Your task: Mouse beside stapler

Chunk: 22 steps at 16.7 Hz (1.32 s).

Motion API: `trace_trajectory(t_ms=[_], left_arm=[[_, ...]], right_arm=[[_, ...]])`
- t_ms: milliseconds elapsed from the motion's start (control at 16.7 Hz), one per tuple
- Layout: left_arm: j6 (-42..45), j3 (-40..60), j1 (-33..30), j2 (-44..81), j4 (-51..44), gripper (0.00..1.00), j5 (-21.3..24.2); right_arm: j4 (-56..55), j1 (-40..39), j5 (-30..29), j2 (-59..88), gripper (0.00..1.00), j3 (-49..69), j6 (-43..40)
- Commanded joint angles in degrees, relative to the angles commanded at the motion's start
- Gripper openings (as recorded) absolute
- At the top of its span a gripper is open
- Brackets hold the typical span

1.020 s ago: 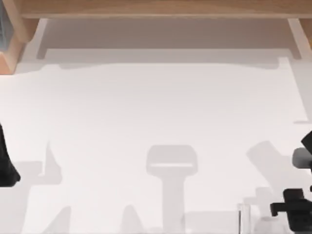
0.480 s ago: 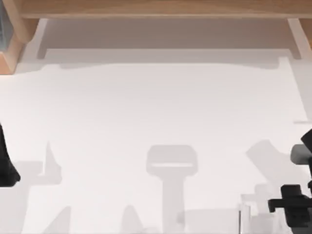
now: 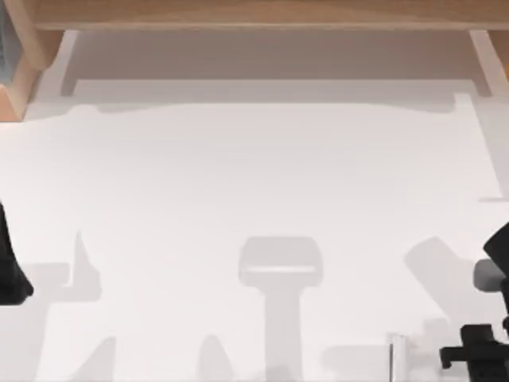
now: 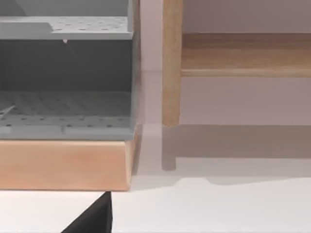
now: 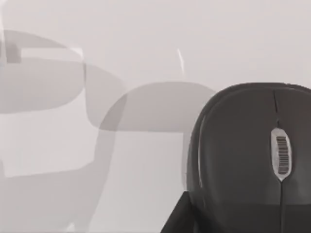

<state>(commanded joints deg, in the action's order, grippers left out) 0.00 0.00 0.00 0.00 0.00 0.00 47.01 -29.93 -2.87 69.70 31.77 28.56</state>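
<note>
Right tool (image 3: pixel 477 360) is down at the near right corner of the counter (image 3: pixel 262 175) in the top view, mostly cut off by the frame edge, so honestly I can't tell if it's open or closed on anything. Its wrist camera looks straight down on the mouse (image 5: pixel 248 155), which is black, with a scroll wheel (image 5: pixel 281 157) down the middle, sitting on the white counter right under that arm. A dark bit of the arm pokes in just beside the mouse's edge, and I can't tell if the two are touching.

Left tool (image 3: pixel 11 267) is parked way over at the left edge of the counter, well apart from the right one. Same deal, I can't tell whether it's open or closed. Its wrist view faces a grey perforated rack (image 4: pixel 65 73) on a wooden base (image 4: pixel 65 165), with a wooden shelf (image 4: pixel 243 53) and post beside it at the back of the counter.
</note>
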Motion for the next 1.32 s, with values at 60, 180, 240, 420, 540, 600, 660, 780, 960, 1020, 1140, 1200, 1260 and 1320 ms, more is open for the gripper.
trace_trajectory(t_ms=[60, 180, 240, 420, 540, 600, 660, 780, 960, 1020, 1140, 1200, 1260, 1320], left_arm=[[0.00, 0.00, 0.00, 0.00, 0.00, 1.00, 0.00], [0.00, 0.00, 0.00, 0.00, 0.00, 1.00, 0.00], [0.00, 0.00, 0.00, 0.00, 0.00, 1.00, 0.00], [0.00, 0.00, 0.00, 0.00, 0.00, 1.00, 0.00], [0.00, 0.00, 0.00, 0.00, 0.00, 1.00, 0.00], [0.00, 0.00, 0.00, 0.00, 0.00, 1.00, 0.00], [0.00, 0.00, 0.00, 0.00, 0.00, 1.00, 0.00], [0.00, 0.00, 0.00, 0.00, 0.00, 1.00, 0.00], [0.00, 0.00, 0.00, 0.00, 0.00, 1.00, 0.00], [0.00, 0.00, 0.00, 0.00, 0.00, 1.00, 0.00], [0.00, 0.00, 0.00, 0.00, 0.00, 1.00, 0.00], [0.00, 0.00, 0.00, 0.00, 0.00, 1.00, 0.00], [0.00, 0.00, 0.00, 0.00, 0.00, 1.00, 0.00], [0.00, 0.00, 0.00, 0.00, 0.00, 1.00, 0.00]], right_arm=[[0.00, 0.00, 0.00, 0.00, 0.00, 0.00, 0.00], [0.00, 0.00, 0.00, 0.00, 0.00, 0.00, 0.00], [0.00, 0.00, 0.00, 0.00, 0.08, 0.00, 0.00], [0.00, 0.00, 0.00, 0.00, 0.30, 0.00, 0.00], [0.00, 0.00, 0.00, 0.00, 0.45, 0.00, 0.00], [0.00, 0.00, 0.00, 0.00, 0.53, 0.00, 0.00], [0.00, 0.00, 0.00, 0.00, 0.60, 0.00, 0.00], [0.00, 0.00, 0.00, 0.00, 0.75, 0.00, 0.00], [0.00, 0.00, 0.00, 0.00, 0.98, 0.00, 0.00], [0.00, 0.00, 0.00, 0.00, 1.00, 0.00, 0.00], [0.00, 0.00, 0.00, 0.00, 1.00, 0.00, 0.00], [0.00, 0.00, 0.00, 0.00, 1.00, 0.00, 0.00], [0.00, 0.00, 0.00, 0.00, 1.00, 0.00, 0.00], [0.00, 0.00, 0.00, 0.00, 1.00, 0.00, 0.00]])
